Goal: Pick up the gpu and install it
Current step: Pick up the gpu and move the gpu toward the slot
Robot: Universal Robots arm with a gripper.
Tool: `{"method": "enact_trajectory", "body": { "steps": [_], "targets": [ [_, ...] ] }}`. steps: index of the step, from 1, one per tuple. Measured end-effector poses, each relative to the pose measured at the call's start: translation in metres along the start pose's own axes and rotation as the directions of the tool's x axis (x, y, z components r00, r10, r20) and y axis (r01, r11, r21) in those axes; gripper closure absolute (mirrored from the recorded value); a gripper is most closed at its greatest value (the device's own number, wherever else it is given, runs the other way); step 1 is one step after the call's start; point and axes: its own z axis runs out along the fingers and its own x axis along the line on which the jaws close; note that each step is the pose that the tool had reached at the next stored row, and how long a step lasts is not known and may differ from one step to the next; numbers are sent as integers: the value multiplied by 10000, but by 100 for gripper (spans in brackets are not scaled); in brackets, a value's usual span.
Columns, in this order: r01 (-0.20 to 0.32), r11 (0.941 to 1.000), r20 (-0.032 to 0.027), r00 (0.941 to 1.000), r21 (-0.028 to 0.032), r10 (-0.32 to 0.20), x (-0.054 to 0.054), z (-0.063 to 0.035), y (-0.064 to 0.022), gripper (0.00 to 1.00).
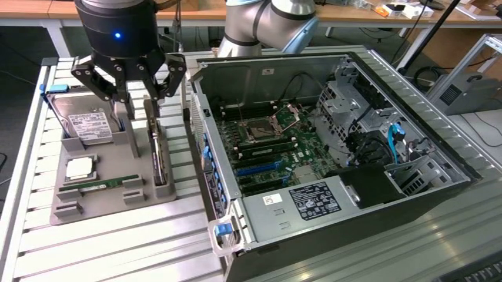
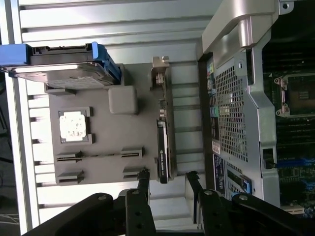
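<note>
Exterior view, from its left: the silver hard drive (image 1: 89,124) lies at the far end of the grey tray (image 1: 117,170), with the green memory stick (image 1: 98,186) in its holder nearer the camera. Next comes the gripper (image 1: 137,97), hanging above the tray with its jaws spread and nothing between them. Just to that view's right, the gpu (image 1: 159,154) stands on edge in its tray slot, not yet gripped. Beyond it sits the open computer case (image 1: 337,147).

The step in hand looks like the approach to the grasp. In the wrist view the card runs roughly along the gap between the fingertips (image 2: 143,178), though it seems a little nearer one of them. A good grasp probably calls for:
- centring the gap over the thin card;
- keeping the jaws parallel to its faces;
- coming straight down, so neither finger catches the tray;
- closing on the rigid body, not the silver bracket.
</note>
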Motion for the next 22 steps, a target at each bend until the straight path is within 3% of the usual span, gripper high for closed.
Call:
{"method": "enact_trajectory", "body": {
  "steps": [7,14,22],
  "targets": [
    [0,10000,0,10000,0,0,4,171,-7,58],
    [0,10000,-1,10000,1,0,5,206,-9,58],
    [0,10000,-1,10000,1,0,9,361,-16,58]
  ]
}}
